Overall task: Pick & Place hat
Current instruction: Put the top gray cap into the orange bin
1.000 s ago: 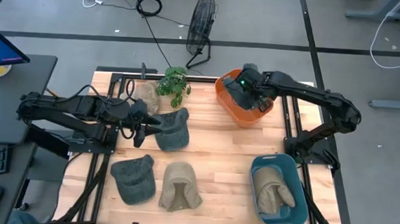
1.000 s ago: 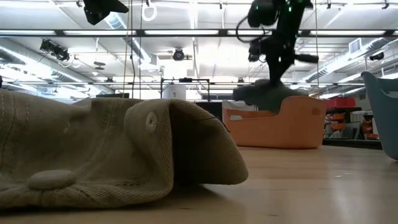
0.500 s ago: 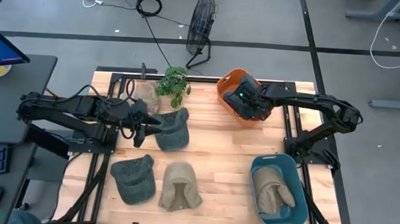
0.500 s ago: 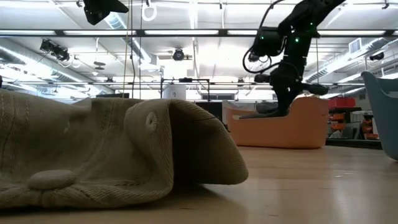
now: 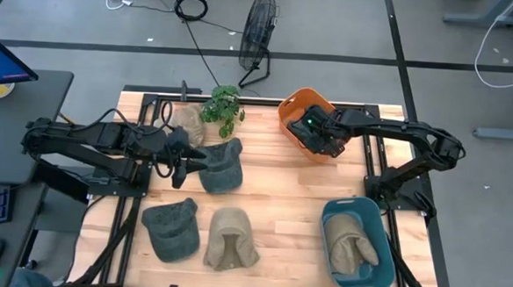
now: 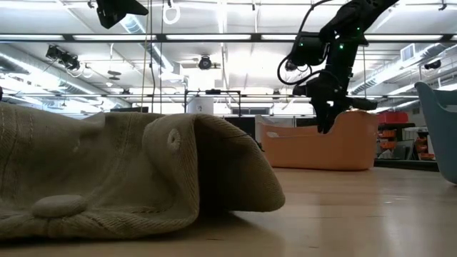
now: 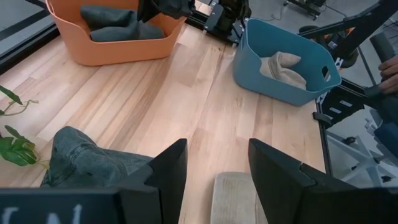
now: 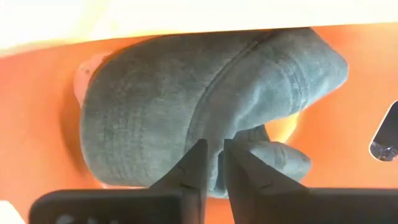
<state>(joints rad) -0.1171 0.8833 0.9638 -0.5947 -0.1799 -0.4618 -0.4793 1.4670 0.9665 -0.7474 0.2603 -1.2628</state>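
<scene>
My right gripper hangs over the orange bin at the far right of the table, fingers pointing down and open by a narrow gap. A grey hat lies inside that bin under the fingertips, crown up on the bin's floor. In the low view my right gripper stands at the bin's rim with nothing hanging from it. My left gripper waits open at the table's left, beside a blue-grey hat lying on the wood.
A grey hat and a beige hat lie at the near edge. A blue bin at the near right holds a beige hat. A tan hat and a potted plant sit at the far edge.
My right gripper has come down toward the near edge with the grey hat hanging below it, lowering it into the orange bin. The hat has left the fingers and now lies in the bin, and the gripper is still down at the rim.
</scene>
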